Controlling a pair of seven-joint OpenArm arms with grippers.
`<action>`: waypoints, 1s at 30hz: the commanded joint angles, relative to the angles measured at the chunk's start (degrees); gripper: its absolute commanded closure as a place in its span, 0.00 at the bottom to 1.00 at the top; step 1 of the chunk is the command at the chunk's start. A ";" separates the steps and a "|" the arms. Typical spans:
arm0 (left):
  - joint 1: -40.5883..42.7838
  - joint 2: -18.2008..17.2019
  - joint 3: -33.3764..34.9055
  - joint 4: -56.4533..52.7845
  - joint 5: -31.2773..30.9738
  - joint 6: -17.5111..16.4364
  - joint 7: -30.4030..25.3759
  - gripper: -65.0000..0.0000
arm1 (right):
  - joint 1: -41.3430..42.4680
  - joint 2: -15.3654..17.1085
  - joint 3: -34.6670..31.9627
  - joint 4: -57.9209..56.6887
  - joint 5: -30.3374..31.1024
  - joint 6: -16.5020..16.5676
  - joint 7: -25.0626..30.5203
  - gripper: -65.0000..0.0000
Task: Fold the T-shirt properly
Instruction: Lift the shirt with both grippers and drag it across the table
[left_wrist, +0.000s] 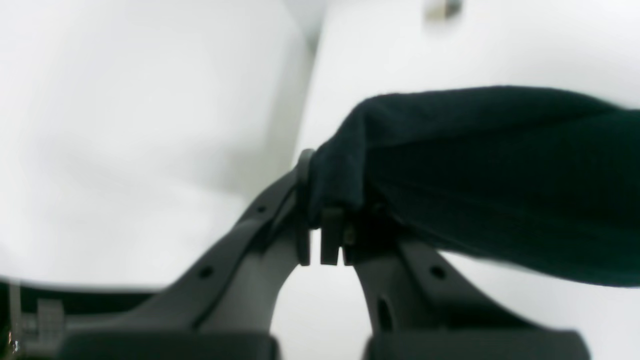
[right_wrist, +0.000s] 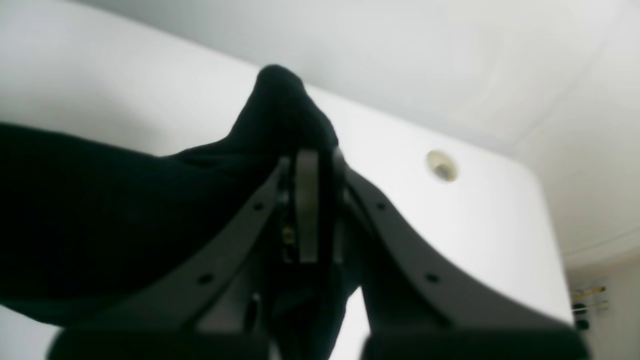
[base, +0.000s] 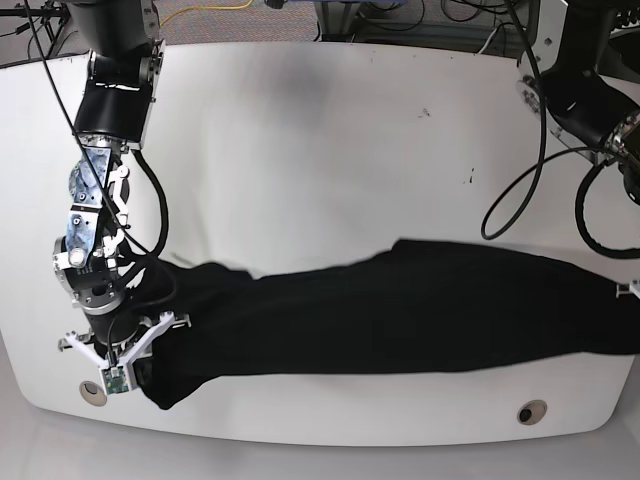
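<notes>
white table under black t-shirt

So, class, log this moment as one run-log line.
left gripper: shut on T-shirt | right gripper: shut on T-shirt | T-shirt: stretched across white table

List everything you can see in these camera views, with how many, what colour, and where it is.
T-shirt: one, black, stretched in a long band across the near part of the table, its ends held by both grippers.
table: one, white, under everything.
round holes: two, in the table near its front edge, one toward each end.
cables: several, black, running along both arms.
right gripper: one, dark grey, shut on the T-shirt, at the base view's left end.
left gripper: one, dark grey, shut on the T-shirt, at the base view's right edge.
</notes>
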 joint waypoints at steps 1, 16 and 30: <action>-4.93 -0.91 0.30 0.99 0.07 0.26 -1.34 1.00 | 4.56 0.61 0.29 1.25 -0.18 -0.39 1.44 1.00; -23.91 -1.09 9.09 0.37 0.07 6.68 -1.34 1.00 | 21.00 3.34 -0.06 0.72 -0.18 -0.13 0.91 1.00; -23.56 0.14 12.69 0.37 -0.10 6.51 -1.34 1.00 | 17.92 3.51 0.56 3.80 -0.62 2.77 -3.22 1.00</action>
